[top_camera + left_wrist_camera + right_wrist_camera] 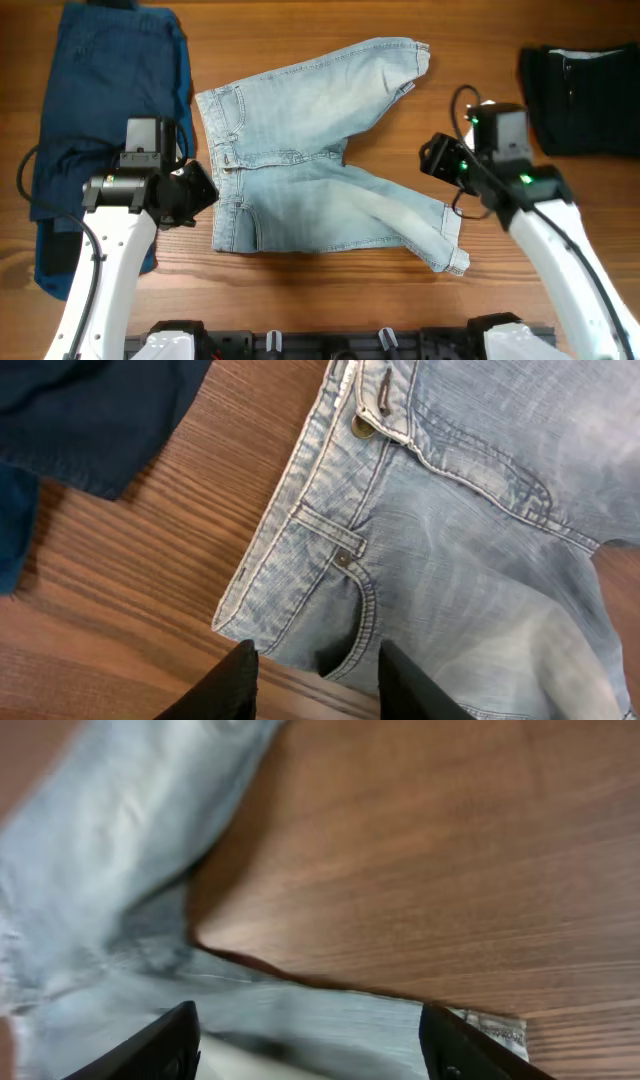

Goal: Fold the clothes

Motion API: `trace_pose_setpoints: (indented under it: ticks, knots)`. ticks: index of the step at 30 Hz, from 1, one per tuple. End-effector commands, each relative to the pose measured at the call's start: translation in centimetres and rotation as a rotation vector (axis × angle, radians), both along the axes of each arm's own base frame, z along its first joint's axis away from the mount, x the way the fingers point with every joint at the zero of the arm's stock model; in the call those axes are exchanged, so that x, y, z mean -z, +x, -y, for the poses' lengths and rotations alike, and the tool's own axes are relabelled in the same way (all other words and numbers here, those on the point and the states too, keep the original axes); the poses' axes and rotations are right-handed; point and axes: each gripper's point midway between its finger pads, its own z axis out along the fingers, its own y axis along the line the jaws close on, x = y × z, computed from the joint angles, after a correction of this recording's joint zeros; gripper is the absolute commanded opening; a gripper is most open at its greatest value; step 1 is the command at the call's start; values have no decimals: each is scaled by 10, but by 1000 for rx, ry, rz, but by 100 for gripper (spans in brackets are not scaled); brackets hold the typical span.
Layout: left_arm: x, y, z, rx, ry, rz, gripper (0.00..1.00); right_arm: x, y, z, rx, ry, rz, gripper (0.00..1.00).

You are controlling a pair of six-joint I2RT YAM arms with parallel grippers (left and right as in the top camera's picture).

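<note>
Overhead, your denim shorts lie flat on the counter; left pincer hovers parted, empty, by the waistband; right pincer gapes over a leg

Warm brown wooden worktop under soft, even light.

The worktop fills the background of every view: a reddish-brown wood surface with fine, darker grain streaks that run side to side in the overhead view. In the left wrist view the worktop shows the same grain on a slant, with alternating lighter and darker bands. In the right wrist view the wood looks smooth and carries a faint pale sheen. Shadows on it are short and soft-edged. Along the near edge in the overhead view runs a dark rail with pale clips.
</note>
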Motion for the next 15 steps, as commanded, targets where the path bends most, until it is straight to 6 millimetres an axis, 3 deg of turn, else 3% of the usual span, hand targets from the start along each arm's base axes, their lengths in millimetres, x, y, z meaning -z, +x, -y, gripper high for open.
trace_pose_setpoints:
  ticks: [1, 4, 9, 12, 15]
  knots:
    - [-4, 3, 1, 11, 1, 12, 40, 41, -8, -7, -51, 10, -154, 72]
    - [-4, 3, 1, 11, 1, 12, 42, 66, -27, -8, -59, 17, -296, 78]
    - [-4, 2, 1, 11, 1, 9, 42, 82, -47, -25, -148, 91, -408, 83]
    - [-4, 2, 1, 11, 1, 9, 43, 95, -52, -27, -174, 86, -434, 83]
    - [-4, 2, 1, 11, 1, 10, 43, 112, -59, -32, -186, 97, -445, 76]
